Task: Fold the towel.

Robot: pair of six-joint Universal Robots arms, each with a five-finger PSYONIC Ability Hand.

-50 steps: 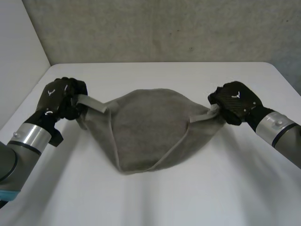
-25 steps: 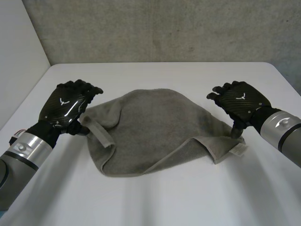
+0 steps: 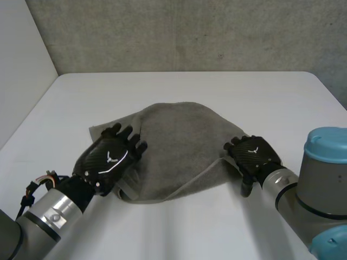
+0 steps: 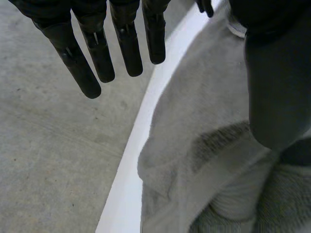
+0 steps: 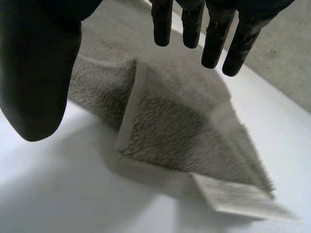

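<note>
Okay, left hand sits over the left edge of the grey towel. Its fingers are straight and released, holding nothing. Towel lies rumpled and partly doubled over in the middle of the white desk, with a hemmed edge running diagonally across its near part. Right hand is at the towel's right corner, fingers straight and released above the cloth. A folded-over corner with a pale label lies below its palm.

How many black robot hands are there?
2. The left hand is over the towel's left side; the right hand is at its right edge. Both are open.
</note>
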